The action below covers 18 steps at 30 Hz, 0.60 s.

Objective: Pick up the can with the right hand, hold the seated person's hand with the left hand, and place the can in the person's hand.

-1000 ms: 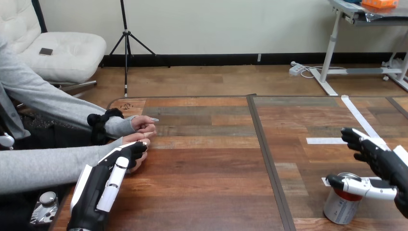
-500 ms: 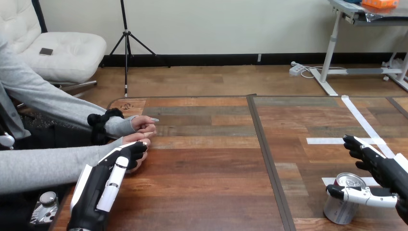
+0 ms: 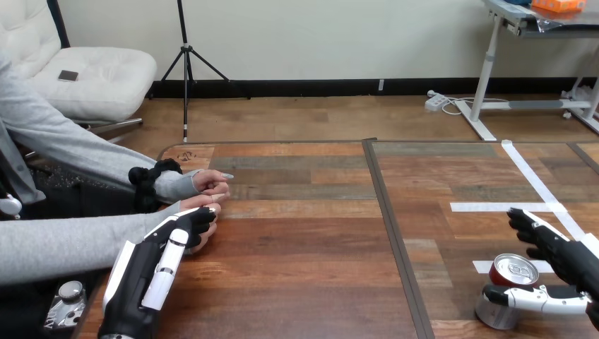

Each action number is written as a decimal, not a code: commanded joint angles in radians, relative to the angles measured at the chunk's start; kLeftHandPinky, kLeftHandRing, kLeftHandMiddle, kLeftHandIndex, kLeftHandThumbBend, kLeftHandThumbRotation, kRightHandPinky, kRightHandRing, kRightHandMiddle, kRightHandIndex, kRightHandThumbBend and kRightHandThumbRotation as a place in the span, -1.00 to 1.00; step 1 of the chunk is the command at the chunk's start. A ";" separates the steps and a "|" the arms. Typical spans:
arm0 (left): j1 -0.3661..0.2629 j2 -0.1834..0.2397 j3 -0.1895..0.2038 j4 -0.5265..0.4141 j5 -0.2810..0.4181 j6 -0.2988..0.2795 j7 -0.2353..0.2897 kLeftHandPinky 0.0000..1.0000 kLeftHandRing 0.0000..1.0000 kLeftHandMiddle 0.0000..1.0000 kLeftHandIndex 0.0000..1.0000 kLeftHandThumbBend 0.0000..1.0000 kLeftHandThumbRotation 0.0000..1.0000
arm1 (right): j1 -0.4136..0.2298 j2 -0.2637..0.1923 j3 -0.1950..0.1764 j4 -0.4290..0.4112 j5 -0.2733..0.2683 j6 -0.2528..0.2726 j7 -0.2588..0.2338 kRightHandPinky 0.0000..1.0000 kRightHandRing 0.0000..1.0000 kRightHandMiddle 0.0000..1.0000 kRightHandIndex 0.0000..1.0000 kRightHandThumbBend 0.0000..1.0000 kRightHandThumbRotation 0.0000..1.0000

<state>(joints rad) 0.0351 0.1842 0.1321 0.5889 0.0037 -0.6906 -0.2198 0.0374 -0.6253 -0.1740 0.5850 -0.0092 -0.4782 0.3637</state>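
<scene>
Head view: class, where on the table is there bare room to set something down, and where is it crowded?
Free: the wide middle of the table, from the person's hands across the dark seam to the white tape. Crowded: the left edge, where the left hand lies by those hands, and the near right corner, right hand at the can.
</scene>
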 commanded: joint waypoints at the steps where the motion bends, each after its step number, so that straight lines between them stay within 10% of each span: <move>1: -0.054 0.011 -0.009 -0.041 -0.017 -0.004 -0.004 0.66 0.65 0.60 0.45 -0.47 1.00 | -0.020 -0.027 -0.019 -0.052 -0.028 -0.023 -0.040 0.80 0.86 0.89 0.90 1.00 -0.43; 18: -0.063 0.011 -0.008 -0.025 -0.018 -0.024 -0.012 0.64 0.65 0.60 0.45 -0.45 0.99 | -0.008 -0.011 -0.026 -0.075 -0.004 0.036 -0.044 0.77 0.80 0.82 0.82 1.00 -0.69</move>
<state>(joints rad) 0.0350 0.1842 0.1322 0.5890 -0.0023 -0.6907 -0.2301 0.0690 -0.6262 -0.1748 0.5525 -0.0200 -0.4410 0.3392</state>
